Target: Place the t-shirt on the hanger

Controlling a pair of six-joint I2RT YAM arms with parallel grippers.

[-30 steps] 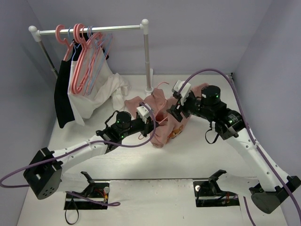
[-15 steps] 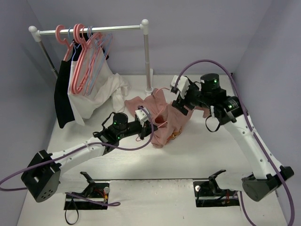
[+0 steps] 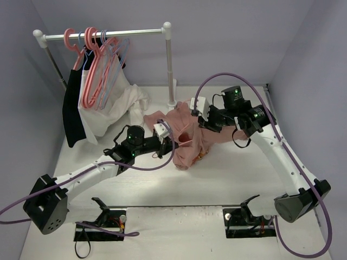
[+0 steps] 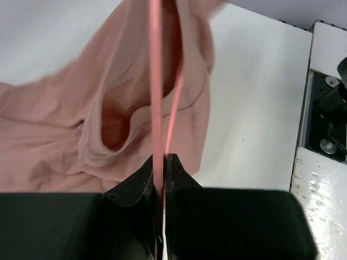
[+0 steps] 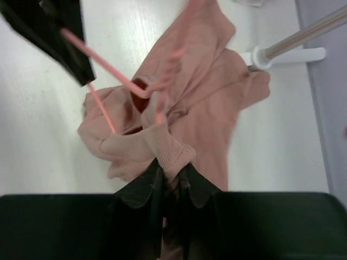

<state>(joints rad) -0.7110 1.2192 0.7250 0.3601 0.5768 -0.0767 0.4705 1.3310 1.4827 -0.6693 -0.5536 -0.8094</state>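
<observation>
Between the left gripper's (image 4: 162, 160) jaws the hanger (image 4: 156, 81) is clamped, its arm poking into the t-shirt (image 4: 65, 124) just ahead, right gripper (image 5: 172, 168) pinching the collar (image 5: 167, 145) at its tips; threading step, next likely needs collar stretched over the hanger's shoulder.

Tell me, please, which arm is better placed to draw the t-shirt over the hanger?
Right, probably. The right tool is shut on the t-shirt at its ribbed edge, so it can pull cloth. The left tool is clamped on the hanger, which runs into the shirt's opening, and steadies it.
</observation>
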